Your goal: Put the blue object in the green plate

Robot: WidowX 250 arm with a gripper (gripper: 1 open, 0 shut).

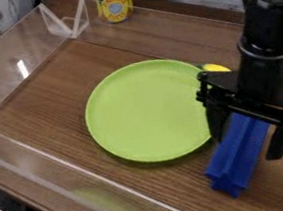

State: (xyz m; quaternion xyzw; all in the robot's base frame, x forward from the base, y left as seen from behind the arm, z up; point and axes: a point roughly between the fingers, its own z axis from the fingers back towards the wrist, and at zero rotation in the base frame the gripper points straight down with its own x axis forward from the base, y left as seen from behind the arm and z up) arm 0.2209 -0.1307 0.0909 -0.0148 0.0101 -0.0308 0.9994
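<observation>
Green plate (143,112): smooth plastic with a soft, even sheen. Blue object (238,158): ridged plastic, lightly glossy along its grooves. Table (49,102): dark wood-grain surface, smooth and semi-matt. Surrounding walls (2,59): clear acrylic, glossy, catching bright reflections. Gripper (258,130): black, matt, hard-looking fingers. Yellow object (216,68) beside the plate: smooth, plastic-looking. Container (114,4) at the back: printed label, material unclear.
</observation>
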